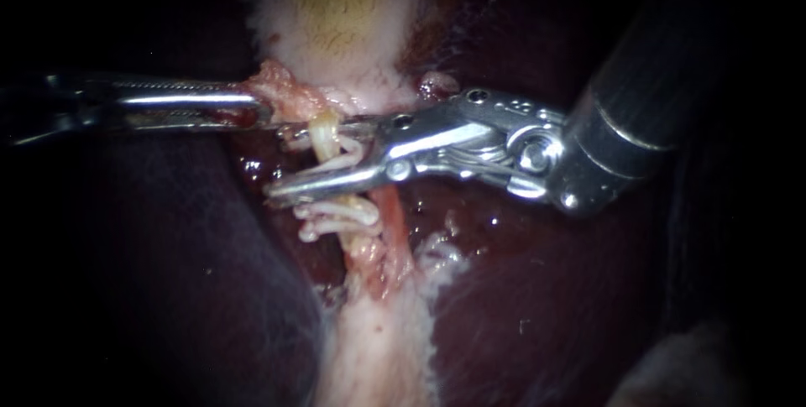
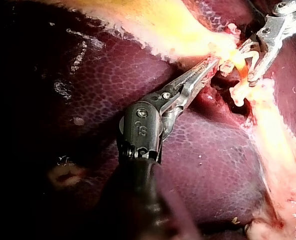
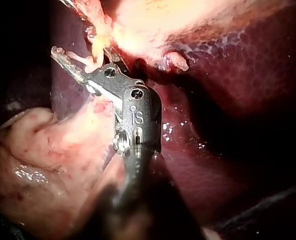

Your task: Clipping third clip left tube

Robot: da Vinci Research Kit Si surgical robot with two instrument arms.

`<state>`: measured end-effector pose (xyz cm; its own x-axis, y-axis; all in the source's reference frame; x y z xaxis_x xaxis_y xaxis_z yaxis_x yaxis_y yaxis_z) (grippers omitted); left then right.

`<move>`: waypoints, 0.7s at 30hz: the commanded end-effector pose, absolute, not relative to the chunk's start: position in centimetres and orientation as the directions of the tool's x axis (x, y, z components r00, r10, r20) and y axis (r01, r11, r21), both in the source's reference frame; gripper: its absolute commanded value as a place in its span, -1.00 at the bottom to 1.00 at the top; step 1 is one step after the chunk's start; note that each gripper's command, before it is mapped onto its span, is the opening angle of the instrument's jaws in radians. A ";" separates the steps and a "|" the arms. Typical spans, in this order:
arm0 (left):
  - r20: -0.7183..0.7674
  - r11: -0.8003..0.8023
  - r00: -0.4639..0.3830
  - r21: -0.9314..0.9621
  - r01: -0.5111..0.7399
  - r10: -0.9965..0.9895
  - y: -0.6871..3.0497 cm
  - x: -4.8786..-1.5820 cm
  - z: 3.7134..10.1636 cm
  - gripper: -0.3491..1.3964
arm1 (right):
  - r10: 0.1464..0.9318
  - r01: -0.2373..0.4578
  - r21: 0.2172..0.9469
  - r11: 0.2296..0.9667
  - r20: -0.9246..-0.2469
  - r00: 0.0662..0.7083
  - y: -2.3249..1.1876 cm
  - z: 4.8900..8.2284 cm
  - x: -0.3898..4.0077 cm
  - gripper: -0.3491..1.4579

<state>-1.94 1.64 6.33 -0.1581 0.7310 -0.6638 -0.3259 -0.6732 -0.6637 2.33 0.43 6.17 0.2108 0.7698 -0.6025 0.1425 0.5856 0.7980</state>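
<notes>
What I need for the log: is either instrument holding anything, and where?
Left instrument grips the reddish tissue at the tube's upper end. Right instrument holds nothing; its open jaws straddle the tube.

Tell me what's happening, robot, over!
Left instrument: jaws shut on tissue. Right instrument: jaws open, straddling left tube, above the clips on it. Nothing in the way.

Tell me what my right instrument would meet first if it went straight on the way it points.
The pale tube, which lies between the right instrument's open jaws; it would likely seat deeper into them. Past it lies dark liver, though depth is unclear.
</notes>
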 end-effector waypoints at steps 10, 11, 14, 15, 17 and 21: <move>-0.664 -0.673 -0.158 -0.664 -0.326 0.731 1.64 -1.94 6.33 -1.00 | 0.766 0.125 0.805 0.580 -0.591 0.252 0.45 6.20 2.24 -0.64; -0.664 -0.673 -0.158 -0.664 -0.326 0.731 1.64 -1.94 6.33 -1.00 | 0.769 0.121 0.808 0.576 -0.586 0.254 0.45 6.20 2.22 -0.76; -0.664 -0.673 -0.158 -0.664 -0.326 0.731 1.64 -1.95 6.33 -1.00 | 0.763 0.112 0.809 0.577 -0.582 0.281 0.45 6.20 2.18 -1.00; -0.664 -0.673 -0.158 -0.664 -0.326 0.731 1.64 -1.94 6.33 -1.00 | 0.759 0.107 0.810 0.577 -0.580 0.295 0.45 6.21 2.17 -1.00; -0.664 -0.673 -0.158 -0.664 -0.326 0.731 1.64 -1.95 6.33 -1.00 | 0.765 0.092 0.820 0.565 -0.562 0.316 0.45 6.20 2.16 -1.00; -0.664 -0.673 -0.158 -0.664 -0.325 0.731 1.64 -1.94 6.33 -1.00 | 0.755 0.095 0.822 0.562 -0.557 0.347 0.43 6.20 2.16 -1.00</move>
<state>-1.94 1.64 6.33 -0.1581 0.7311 -0.6637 -0.3255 -0.6732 -0.6640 2.16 0.43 6.20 0.3497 0.7545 -0.5553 0.0962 0.5607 0.8224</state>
